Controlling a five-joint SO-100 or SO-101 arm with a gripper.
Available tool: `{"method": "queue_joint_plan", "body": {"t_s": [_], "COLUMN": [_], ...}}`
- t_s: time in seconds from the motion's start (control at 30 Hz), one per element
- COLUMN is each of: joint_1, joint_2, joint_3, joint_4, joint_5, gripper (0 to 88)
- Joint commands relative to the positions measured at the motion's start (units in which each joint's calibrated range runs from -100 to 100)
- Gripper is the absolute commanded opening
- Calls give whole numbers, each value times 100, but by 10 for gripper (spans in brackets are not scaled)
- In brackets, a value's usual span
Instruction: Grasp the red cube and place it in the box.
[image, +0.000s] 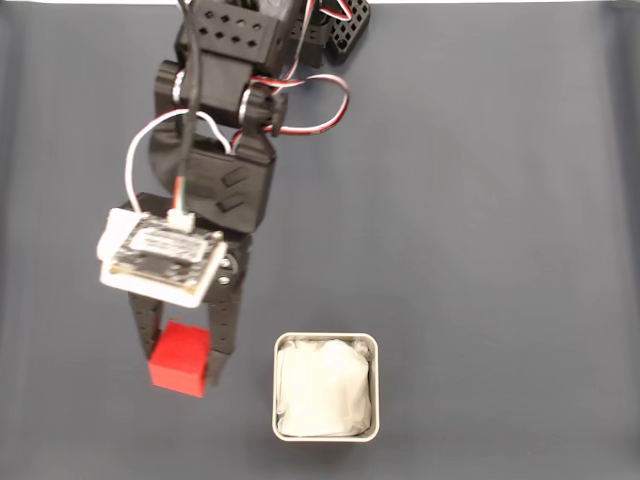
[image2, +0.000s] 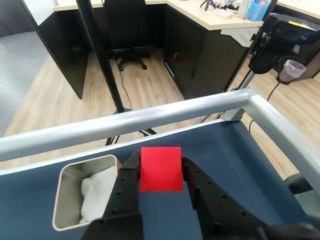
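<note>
Table top (image: 480, 200): dark blue-grey mat, flat and plain.
Table rail (image2: 150, 120): silvery metal bar along the far edge in the wrist view, turning a corner at the right.
Floor (image2: 55, 95): light wood planks beyond the rail.
Office chair (image2: 127, 30): black, on casters, tucked under a desk.
Desk (image2: 210, 30): pale top, dark side panels.
Pole (image2: 102, 60): black, upright, standing on the floor.
Waste bin (image2: 291, 70): clear, at the right.
</note>
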Motion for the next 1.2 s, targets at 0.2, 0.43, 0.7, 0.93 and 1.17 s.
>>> {"method": "queue_joint_plan", "body": {"t_s": [0.2, 0.43, 0.7, 0.93, 1.17], "joint_1": [-448, -661, -867, -1030, -1165], "joint_2": [-81, -3, 127, 239, 404], "joint_3": [-63, 10, 10, 10, 10], "joint_4": [-174, -338, -469, -535, -609], "joint_5": [59, 117, 147, 151, 112], "gripper": [88, 88, 88, 85, 83]}}
